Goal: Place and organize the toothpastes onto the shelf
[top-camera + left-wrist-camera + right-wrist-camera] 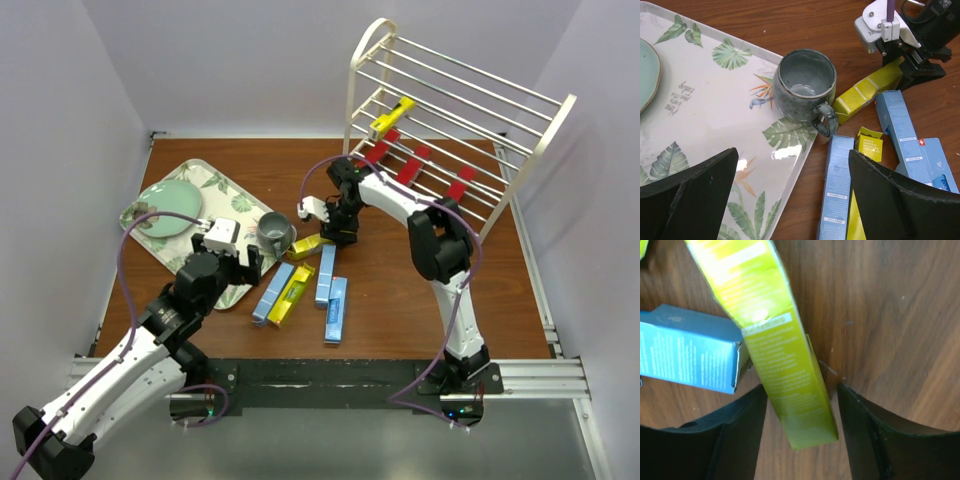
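The shelf (pixel 520 150) stands at the back right. One yellow toothpaste (pixel 392 117) lies on its middle tier and three red ones (pixel 412 165) on the lowest. On the table lie three light blue boxes (pixel 326 274) and two yellow ones (pixel 292 294). My right gripper (pixel 340 232) is down at the far yellow box (pixel 785 365), fingers close on both sides, with a thin gap showing on the right (pixel 801 387). My left gripper (pixel 794 160) is open and empty above the tray's edge and a blue box (pixel 837 190).
A leaf-patterned tray (pixel 190 180) at the left holds a green plate (pixel 163 208). A grey mug (pixel 805 85) stands on the tray's right corner next to the boxes. White walls close in the table on three sides.
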You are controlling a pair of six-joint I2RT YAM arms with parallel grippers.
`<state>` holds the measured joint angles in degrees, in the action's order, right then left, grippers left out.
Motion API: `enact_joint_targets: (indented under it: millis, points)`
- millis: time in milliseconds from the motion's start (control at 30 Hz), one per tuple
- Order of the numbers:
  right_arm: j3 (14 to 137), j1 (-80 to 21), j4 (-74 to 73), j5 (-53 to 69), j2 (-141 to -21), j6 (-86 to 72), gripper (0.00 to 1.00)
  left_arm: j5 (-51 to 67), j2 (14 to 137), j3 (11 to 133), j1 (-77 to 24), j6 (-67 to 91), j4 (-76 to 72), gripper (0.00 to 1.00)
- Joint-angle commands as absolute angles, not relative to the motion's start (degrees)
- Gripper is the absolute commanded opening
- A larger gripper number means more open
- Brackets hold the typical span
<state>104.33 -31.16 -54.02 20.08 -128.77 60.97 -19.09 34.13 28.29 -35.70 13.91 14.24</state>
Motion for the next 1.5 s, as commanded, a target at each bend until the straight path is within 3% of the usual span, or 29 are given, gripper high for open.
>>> enact_joint_targets:
  millis: [0, 133, 333, 600, 967, 1167, 1467]
  points:
    - [100.21, -31.03, -54.32, 17.23, -123.23, 60.65, 0.52, -18.28, 33.93, 29.18, -35.86, 13.36, 11.6, 0.97]
    - [95.46, -30.59, -53.96, 16.44, -119.98, 58.72, 0.45, -18.02, 33.84, 29.27, -35.77, 13.27, 11.6, 0.97]
    - [88.87, -29.97, -52.91, 15.03, -113.39, 55.12, 0.25, -17.58, 33.58, 29.62, -35.77, 12.92, 11.69, 0.97]
    - [81.31, -29.18, -49.93, 13.89, -104.17, 45.89, 0.17, -17.4, 32.96, 29.62, -35.86, 12.92, 11.51, 0.97]
    - [74.19, -29.79, -35.62, 7.92, -88.17, 9.7, 0.0, -16.52, 32.7, 29.97, -35.86, 12.92, 11.43, 0.97]
    - [71.63, -34.01, -34.44, -10.34, -79.38, -9.21, 0.0, -16.26, 32.26, 30.06, -35.86, 13.01, 11.25, 0.97]
    - [84.1, -34.28, -49.12, -38.04, -81.47, -28.38, 0.0, -15.21, 31.56, 30.06, -35.77, 13.1, 11.16, 0.97]
